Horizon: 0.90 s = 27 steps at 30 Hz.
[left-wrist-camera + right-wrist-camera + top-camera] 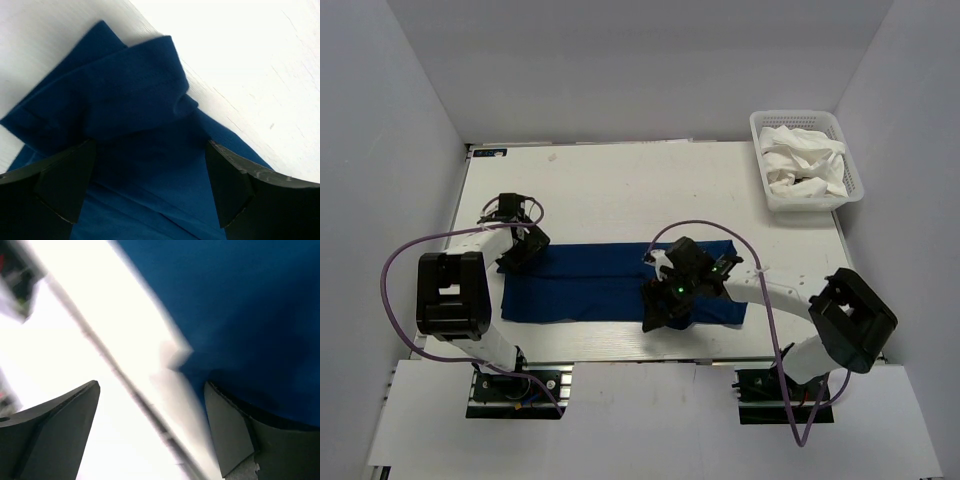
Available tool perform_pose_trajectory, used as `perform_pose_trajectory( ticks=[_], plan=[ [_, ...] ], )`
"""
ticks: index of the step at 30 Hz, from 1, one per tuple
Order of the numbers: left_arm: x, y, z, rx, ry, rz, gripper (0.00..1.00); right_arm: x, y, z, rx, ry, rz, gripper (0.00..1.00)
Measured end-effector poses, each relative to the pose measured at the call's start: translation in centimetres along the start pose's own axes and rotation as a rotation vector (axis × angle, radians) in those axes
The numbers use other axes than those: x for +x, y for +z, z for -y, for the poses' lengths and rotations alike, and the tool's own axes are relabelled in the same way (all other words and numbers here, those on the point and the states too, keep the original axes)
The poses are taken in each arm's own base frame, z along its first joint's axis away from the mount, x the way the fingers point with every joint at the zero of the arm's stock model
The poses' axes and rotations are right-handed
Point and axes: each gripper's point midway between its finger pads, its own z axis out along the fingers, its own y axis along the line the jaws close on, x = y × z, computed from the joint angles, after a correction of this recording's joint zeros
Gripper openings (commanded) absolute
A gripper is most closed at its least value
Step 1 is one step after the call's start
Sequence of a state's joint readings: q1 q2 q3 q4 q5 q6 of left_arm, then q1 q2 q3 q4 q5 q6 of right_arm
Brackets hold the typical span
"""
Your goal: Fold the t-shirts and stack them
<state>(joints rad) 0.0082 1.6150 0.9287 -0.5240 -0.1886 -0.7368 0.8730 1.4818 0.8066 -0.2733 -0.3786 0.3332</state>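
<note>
The navy t-shirt (590,285) lies folded into a long flat strip across the near half of the table. My left gripper (523,250) is open, low over the strip's far left corner; in the left wrist view (150,185) a rumpled fold of navy cloth (135,90) lies between and ahead of the fingers. My right gripper (655,315) is open at the strip's near edge, right of middle; in the right wrist view (152,425) the navy cloth's edge (240,305) lies by the right finger. The white t-shirt (800,160) is crumpled in the basket.
The white lattice basket (807,204) stands at the table's far right corner. The white table (620,190) is bare behind the navy strip. The table's near edge runs just below the right gripper. Purple cables loop over both arms.
</note>
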Motion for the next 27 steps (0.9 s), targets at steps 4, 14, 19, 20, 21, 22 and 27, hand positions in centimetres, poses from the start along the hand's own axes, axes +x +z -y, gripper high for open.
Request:
perform_pose_trajectory(
  ticks=[4,14,19,20,21,22,27],
  plan=[
    [-0.2,0.0,-0.4,-0.015,0.002,0.008,1.0,1.5,-0.4,-3.0,-0.148,-0.009,-0.045,0.9],
    [-2.0,-2.0,0.3,-0.016,0.024,0.059,1.0,-2.6,-3.5,-0.4,0.019,0.041,0.126,0.9],
    [-3.1,-6.1,3.0,0.141,0.05,0.127,1.0,-5.1,-6.6,1.6,0.123,0.111,0.269,0.9],
    [-3.0,-7.0,3.8,0.182,0.065,0.137,1.0,-5.4,-6.9,2.5,0.153,0.148,0.285,0.9],
    [-2.7,-7.6,4.6,0.214,0.082,0.14,1.0,-5.5,-7.2,3.5,0.181,0.188,0.296,0.9],
    [-2.2,-8.0,5.3,0.243,0.102,0.137,1.0,-5.5,-7.4,4.6,0.208,0.232,0.305,0.9],
    [3.8,-6.7,5.2,0.247,0.221,0.03,1.0,-3.2,-6.4,9.9,0.332,0.44,0.252,0.9]
  ],
)
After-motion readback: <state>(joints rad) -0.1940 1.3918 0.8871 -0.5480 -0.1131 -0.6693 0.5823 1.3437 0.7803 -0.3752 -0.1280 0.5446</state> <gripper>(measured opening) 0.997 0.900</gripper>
